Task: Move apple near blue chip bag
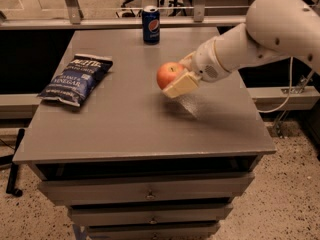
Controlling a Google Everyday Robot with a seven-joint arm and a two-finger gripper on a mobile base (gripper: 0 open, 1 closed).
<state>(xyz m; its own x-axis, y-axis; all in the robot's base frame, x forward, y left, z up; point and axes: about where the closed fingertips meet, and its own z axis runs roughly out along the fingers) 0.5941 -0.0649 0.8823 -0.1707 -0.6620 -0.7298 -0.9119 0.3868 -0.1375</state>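
Red and round, the apple (169,74) is judged to be hard, smooth and a bit heavy (it could slip), so it is best held across its wide middle. It is pinched by the gripper (178,78) above the table (125,129), well apart from the blue chip bag (75,79).

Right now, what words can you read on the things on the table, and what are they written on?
"VINEGAR": white letters on the blue chip bag.
Brand name at the top of the bag: too blurred to read.
Blue can: a round red, white and blue logo shows, but its lettering is too small to read.
Hand, holding the apple above the table: no writing on either.
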